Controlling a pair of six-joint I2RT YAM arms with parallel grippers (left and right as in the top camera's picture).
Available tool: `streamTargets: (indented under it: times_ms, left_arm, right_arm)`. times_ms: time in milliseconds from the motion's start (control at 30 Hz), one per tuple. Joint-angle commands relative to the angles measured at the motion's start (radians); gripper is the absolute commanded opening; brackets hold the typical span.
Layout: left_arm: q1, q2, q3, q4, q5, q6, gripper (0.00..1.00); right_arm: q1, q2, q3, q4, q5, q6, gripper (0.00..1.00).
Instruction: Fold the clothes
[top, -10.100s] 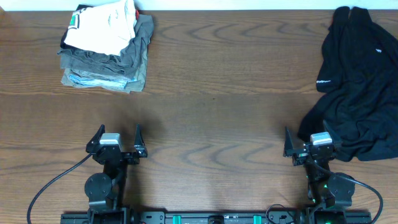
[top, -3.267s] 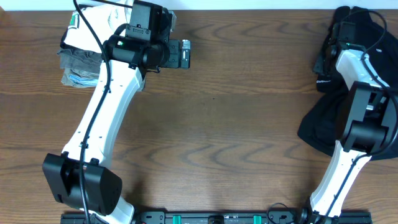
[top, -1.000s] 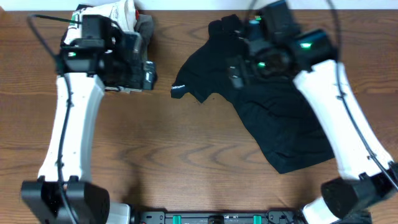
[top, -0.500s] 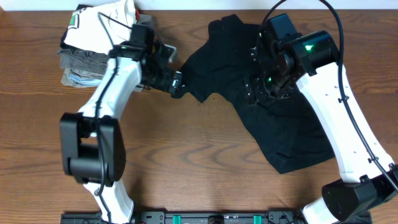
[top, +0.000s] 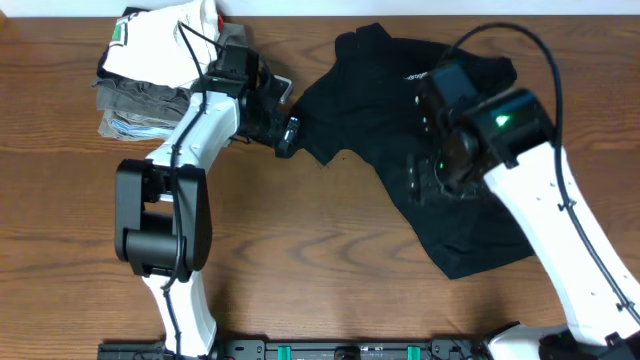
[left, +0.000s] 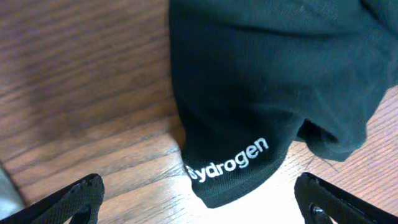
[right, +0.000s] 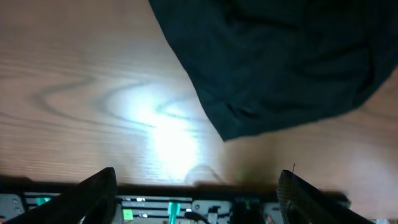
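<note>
Where the clothes (top: 360, 110) lay: on the far middle-to-right part of the tabletop (top: 320, 280), one black garment, crumpled and unfolded, with one sleeve reaching left.
Sleeve end: flat on the wood; the left wrist view showed the dark cloth (left: 267, 74) close up, with white lettering (left: 227, 160) running along the hem.
Second mark: another small line of white lettering (top: 415, 75) sat near the garment's far edge.
Near edge: in the right wrist view the black cloth (right: 280, 62) ended in a slanting hem, with bare wood on the near side of it.
Left jaws: wide apart, one finger (left: 71, 199) on each side of the lettered hem and nothing clamped; I could not tell whether they touched the cloth.
Right jaws: wide apart too, the fingers (right: 87, 196) hanging over the black garment, holding nothing.
Left arm (top: 190, 130): stretched from the near left to the sleeve end, passing just beside the stack.
Right arm (top: 540, 210): reached in over the middle of the garment and hid part of it.
Stack (top: 165, 95): folded garments at the far left, white on top, grey-olive beneath, light blue lowest, near the sleeve end but apart from it.
</note>
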Motion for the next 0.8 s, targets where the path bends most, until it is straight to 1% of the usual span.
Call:
streamTargets:
  times_ms: [0,133,200,300,367,433,467,533,667,767]
  left_arm:
    - [-0.026,0.013,-0.007,-0.003,-0.009,0.018,0.99]
    - [-0.050,0.024,-0.007,0.005,-0.010,0.018,0.99]
    - [-0.062,0.034,-0.008,-0.002,-0.010,0.017,0.95]
    - [-0.076,0.041,-0.014,-0.013,-0.010,0.013,0.80]
    - [-0.082,0.042,-0.016,-0.022,-0.011,0.006,0.66]
    - [-0.084,0.042,-0.016,-0.020,-0.010,-0.007,0.42]
    - [-0.084,0.042,-0.016,-0.016,-0.010,-0.016,0.34]
    - [-0.084,0.042,-0.016,-0.011,-0.010,-0.021,0.21]
    - [-0.083,0.042,-0.016,-0.008,-0.011,-0.028,0.08]
    - [-0.083,0.042,-0.016,0.003,-0.011,-0.041,0.06]
  right_arm:
    - [0.020,-0.046,-0.076,0.009,0.042,0.091,0.80]
    - [0.028,-0.084,-0.155,0.039,0.040,0.133,0.80]
    - [0.028,-0.099,-0.182,0.040,0.035,0.152,0.80]
    - [0.030,-0.123,-0.222,0.042,0.016,0.178,0.80]
    - [0.037,-0.140,-0.252,0.051,0.015,0.200,0.79]
    - [0.043,-0.151,-0.284,0.071,0.014,0.215,0.78]
    - [0.045,-0.154,-0.307,0.087,0.013,0.225,0.78]
    - [0.048,-0.155,-0.345,0.113,0.003,0.226,0.78]
    - [0.047,-0.155,-0.468,0.180,-0.004,0.267,0.77]
    - [0.048,-0.155,-0.557,0.219,-0.003,0.315,0.76]
